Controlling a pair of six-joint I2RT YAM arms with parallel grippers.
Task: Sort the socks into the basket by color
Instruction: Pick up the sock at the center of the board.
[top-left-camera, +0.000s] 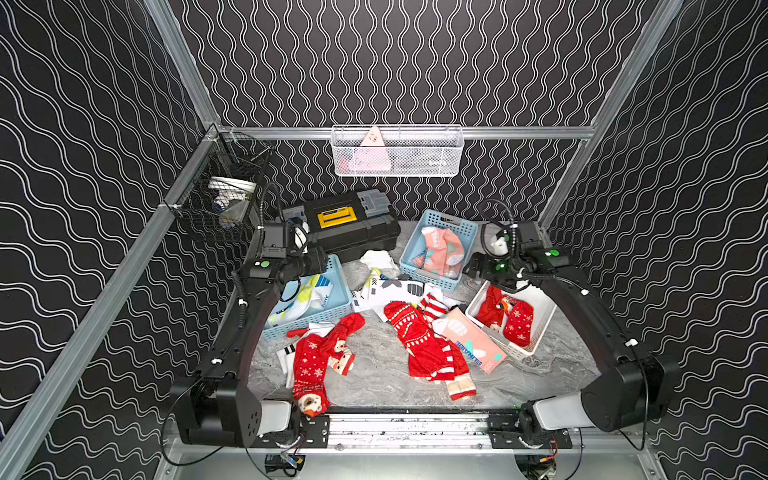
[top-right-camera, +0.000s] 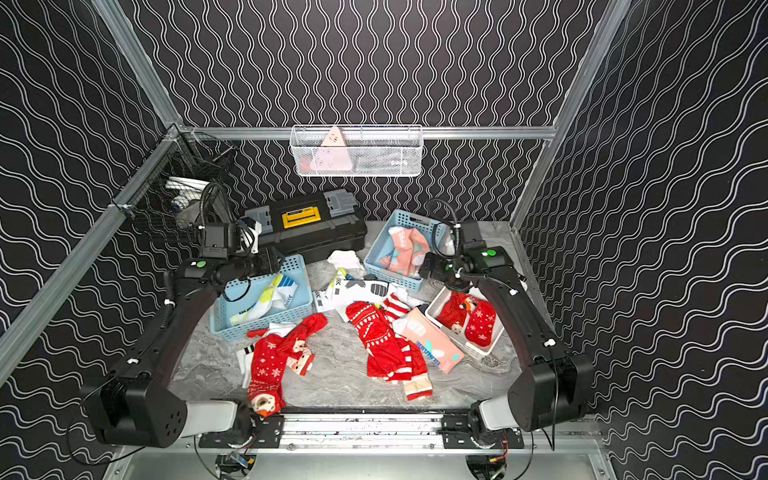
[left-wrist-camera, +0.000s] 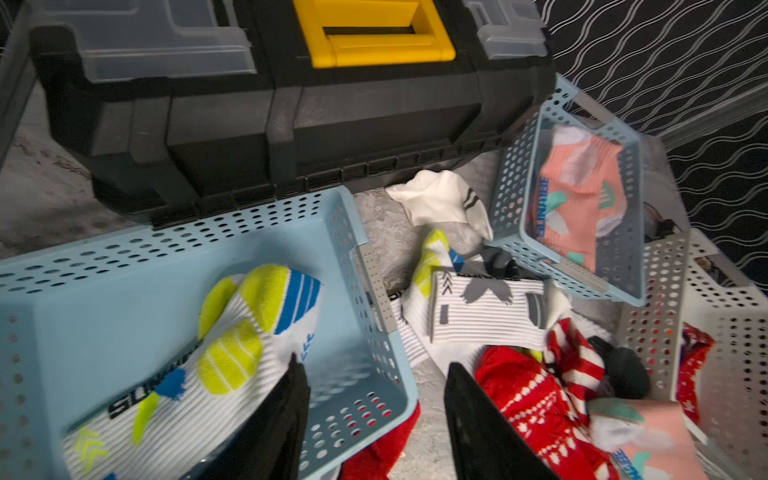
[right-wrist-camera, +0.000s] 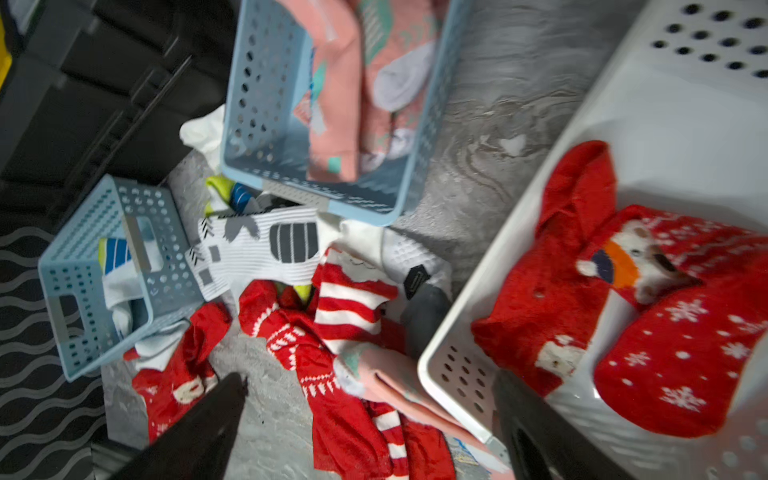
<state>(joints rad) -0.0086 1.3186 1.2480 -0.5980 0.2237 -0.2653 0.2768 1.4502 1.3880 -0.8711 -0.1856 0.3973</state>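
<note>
Socks (top-left-camera: 409, 332) lie loose at the middle of the grey table (top-left-camera: 374, 386) in both top views: red, striped, white and one pink. A red snowflake sock (top-left-camera: 309, 361) lies toward 7 o'clock. On that dial a blue basket (top-left-camera: 338, 291) at 9 o'clock holds a white sock (top-left-camera: 309, 297) with yellow patches. A second blue basket (top-left-camera: 432, 282) at 1 o'clock holds pink socks (top-left-camera: 444, 249), and a white basket (top-left-camera: 540, 320) at 4 o'clock holds red socks (top-left-camera: 509, 318). A black toolbox (top-left-camera: 353, 230) sits at 11 o'clock.

Only the top views show the wire basket (top-left-camera: 432, 158) hung on the back wall, but they hide the fingertips of both arms under the wrists. The wrist views show them. In the left wrist view the left gripper (left-wrist-camera: 374, 399) stands partly open with nothing between its jaws, which frame the blue basket's side wall; contact cannot be told. In the right wrist view the right gripper (right-wrist-camera: 370, 415) is spread wide and empty, over the loose pile beside the white basket's rim. A cartoon face (right-wrist-camera: 640, 253) shows on a red sock inside.
</note>
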